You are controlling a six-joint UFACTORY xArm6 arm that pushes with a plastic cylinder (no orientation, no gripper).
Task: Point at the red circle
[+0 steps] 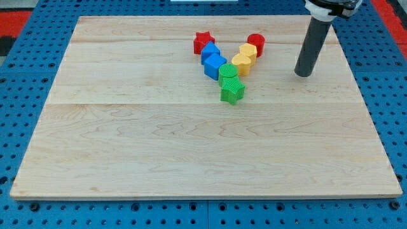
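- Board first: pale wooden table top (191, 146) made of long planks, filling most of what you see, set on a blue perforated base (25, 63) that shows along every edge.
- Dark straight rod (311, 44) comes down from the view's top right; my tip (304, 74) stands on the wood at the view's right of the whole cluster, apart from every block. You have no gripper on this arm, so no jaws to report, and nothing is held.
- Blocks sit in one tight V-shaped group in the upper middle of the board, its two arms meeting at the bottom.
- Left arm of the V: red star block (203, 42) at the top, then two blue blocks, the upper blue block (210, 52) just below the star and the lower blue cube (215, 65) touching it, running down to the right.
- Bottom of the V: green round-topped block (228, 72) against the lower blue cube, and a green star block (232, 91) just below it, lowest of the group.
- Right arm of the V: yellow heart-like block (241, 63) beside the green round-topped block, a yellow hexagonal block (248, 51) above it.
- Red circle block (256, 43), the task's thing, a short red cylinder at the top of the right arm, touching or nearly touching the yellow hexagonal block. You see my tip to its right and somewhat lower, with bare wood between them.
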